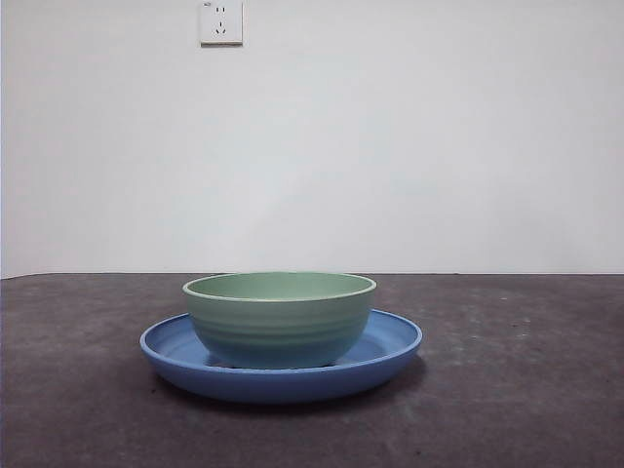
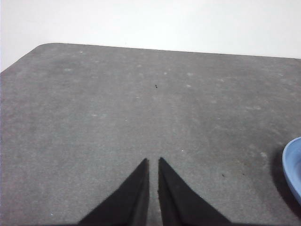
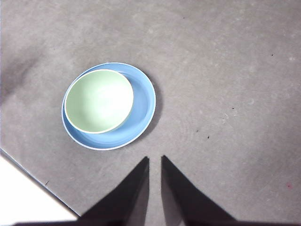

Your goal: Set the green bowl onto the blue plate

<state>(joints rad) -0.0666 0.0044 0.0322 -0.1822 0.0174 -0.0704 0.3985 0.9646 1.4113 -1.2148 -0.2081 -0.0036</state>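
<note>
**A:** The green bowl (image 1: 280,317) sits upright inside the blue plate (image 1: 390,353), resting on the plate's floor. From the front view it looks slightly off-centre, with more bare blue showing on one side than the other.

**B:** The right wrist view agrees. The green bowl (image 3: 99,100) lies inside the blue plate's (image 3: 141,106) rim, pushed toward one edge, so a wide crescent of blue shows on the opposite side. Nothing hangs over the rim as far as I can tell.

**A:** So the task reads as done?

**B:** I judge so. The bowl is on the plate and stands level, with nothing touching it. All that could be left is for the arms to stay clear.

**A:** And the jaws?

**B:** The right gripper (image 3: 155,159) hangs high above the dark table (image 3: 225,70), well apart from the plate. Its jaws are drawn almost together, only a thin slit between the tips, and they hold nothing.

**A:** The left one?

**B:** The left gripper (image 2: 153,161) is the same: tips nearly meeting, empty, over bare table (image 2: 117,94). Only a sliver of the blue plate (image 2: 294,165) shows at the edge of that view, well off to the side.

**A:** Neither arm shows in the front view, only the wall socket (image 1: 220,21) above the dishes.
</note>
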